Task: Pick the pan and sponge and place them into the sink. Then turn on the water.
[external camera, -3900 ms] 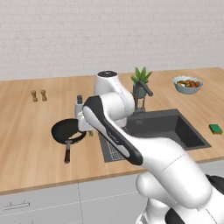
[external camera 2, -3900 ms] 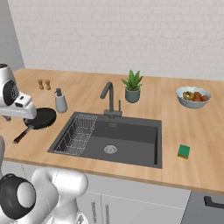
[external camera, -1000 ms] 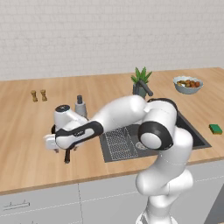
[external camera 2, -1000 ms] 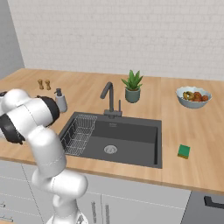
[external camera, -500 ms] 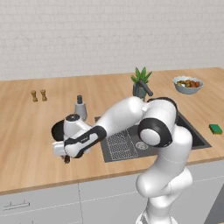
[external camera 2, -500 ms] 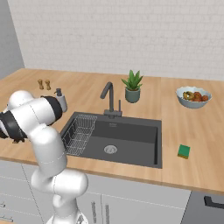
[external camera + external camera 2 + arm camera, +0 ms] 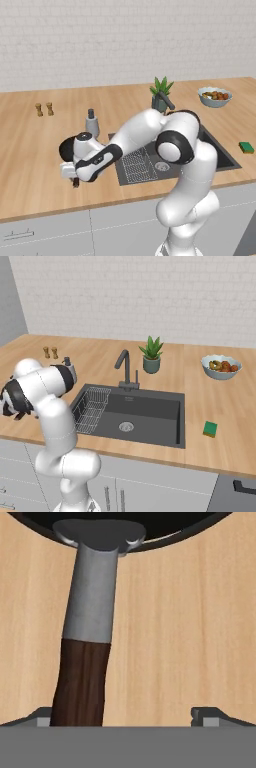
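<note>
The black pan [image 7: 65, 148] lies on the wooden counter left of the sink [image 7: 218, 152], its rim [image 7: 150, 539] at the top of the hand view. Its brown wooden handle [image 7: 80, 682] runs down between my fingertips, close to the left fingertip [image 7: 42, 716]. My gripper [image 7: 129, 717] is open and low over that handle, also seen at the counter's front, gripper [image 7: 74, 172]. The green sponge [image 7: 246, 147] lies right of the sink, sponge [image 7: 210, 429]. No water runs from the grey faucet [image 7: 123, 368].
A grey soap bottle [image 7: 91, 122] stands just behind the pan. A wire rack [image 7: 92, 406] fills the sink's left part. A potted plant [image 7: 151, 355], a fruit bowl [image 7: 220, 366] and two small shakers [image 7: 44, 109] stand along the back.
The arm has swung down and toward the counter's front edge. The hand has come low over the pan's handle; the pan has not moved.
</note>
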{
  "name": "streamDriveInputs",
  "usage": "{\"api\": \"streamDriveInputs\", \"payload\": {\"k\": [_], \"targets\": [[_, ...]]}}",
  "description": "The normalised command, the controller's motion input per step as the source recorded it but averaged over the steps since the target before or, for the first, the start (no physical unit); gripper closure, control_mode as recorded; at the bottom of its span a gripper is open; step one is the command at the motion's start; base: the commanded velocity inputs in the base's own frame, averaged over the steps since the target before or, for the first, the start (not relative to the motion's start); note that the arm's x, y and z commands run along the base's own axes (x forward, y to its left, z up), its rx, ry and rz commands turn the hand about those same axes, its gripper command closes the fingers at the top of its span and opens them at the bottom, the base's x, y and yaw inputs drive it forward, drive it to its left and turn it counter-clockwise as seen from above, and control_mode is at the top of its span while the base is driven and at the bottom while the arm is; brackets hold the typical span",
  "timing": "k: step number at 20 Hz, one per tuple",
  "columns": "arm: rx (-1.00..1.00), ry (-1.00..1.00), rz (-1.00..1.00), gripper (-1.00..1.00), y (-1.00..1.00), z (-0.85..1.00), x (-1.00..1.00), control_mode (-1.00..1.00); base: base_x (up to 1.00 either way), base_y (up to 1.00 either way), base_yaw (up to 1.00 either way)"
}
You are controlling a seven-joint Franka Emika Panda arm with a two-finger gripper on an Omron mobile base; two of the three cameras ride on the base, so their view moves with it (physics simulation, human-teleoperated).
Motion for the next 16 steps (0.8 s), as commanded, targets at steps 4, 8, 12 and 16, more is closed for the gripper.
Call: {"api": "streamDriveInputs", "payload": {"k": [4,8,12,16], "targets": [[0.0,0.0,-0.03,1.0,0.09,-0.31,0.14,-1.0,0.0,0.0,0.0],[-0.01,0.0,0.0,1.0,0.05,-0.22,0.06,-1.0,0.0,0.0,0.0],[0.0,0.0,0.0,1.0,0.0,0.0,0.0,-1.0,0.0,0.0,0.0],[0.0,0.0,0.0,1.0,0.0,-0.03,0.0,-1.0,0.0,0.0,0.0]]}}
